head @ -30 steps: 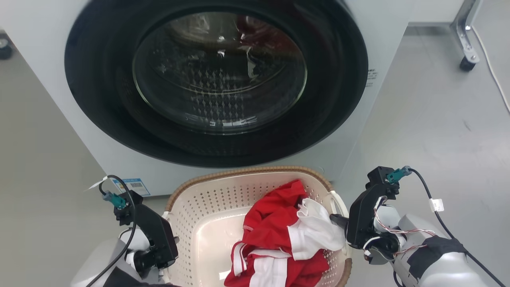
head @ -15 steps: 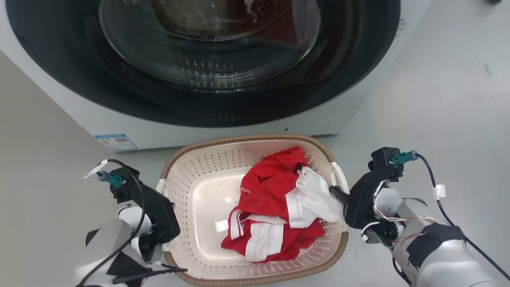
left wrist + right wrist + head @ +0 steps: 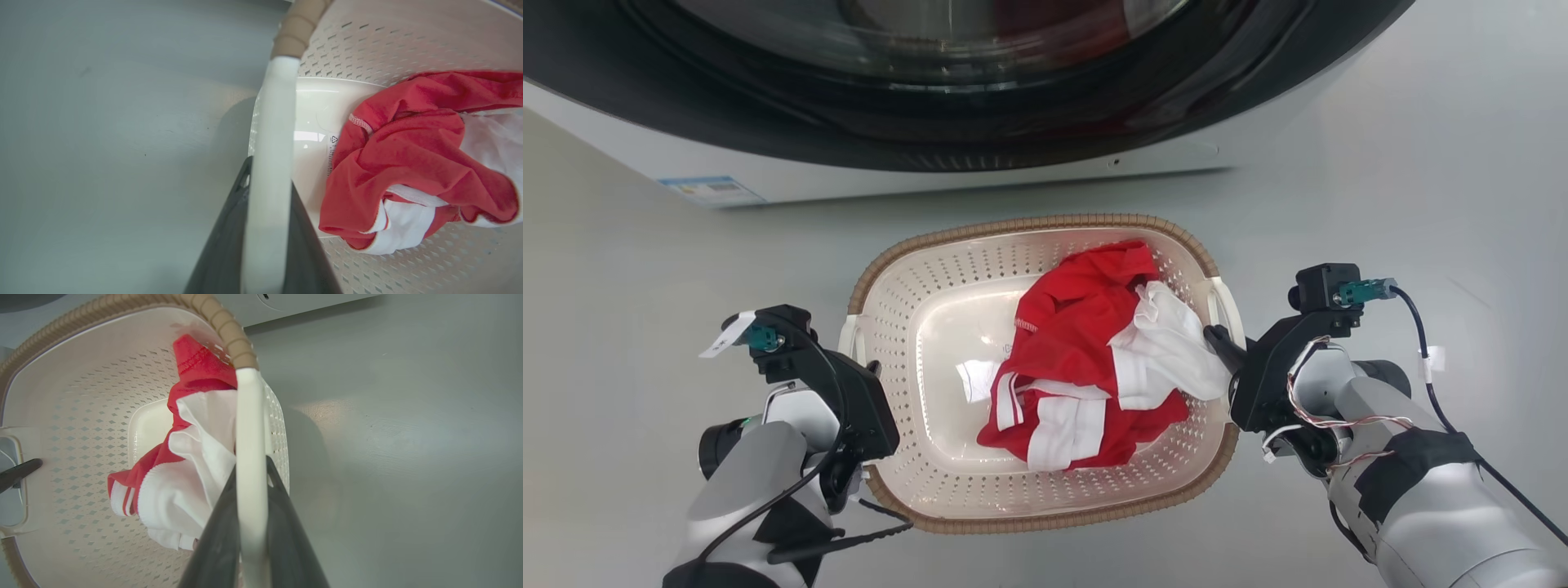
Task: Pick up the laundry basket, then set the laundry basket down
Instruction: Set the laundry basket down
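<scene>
Laundry basket (image 3: 1045, 222) holds red-and-white clothes (image 3: 1086, 359); left hand (image 3: 269, 173) and right hand (image 3: 251, 463) each pinch a side handle (image 3: 249, 416).

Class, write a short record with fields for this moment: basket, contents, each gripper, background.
Basket: laundry basket, cream with a brown rim, over the grey floor; lifted or resting, cannot tell
Contents: red and white clothes, bunched toward the robot's right
Left gripper: shut on the basket's left handle
Right gripper: shut on the basket's right handle
Background: washing machine, apart from the basket
</scene>
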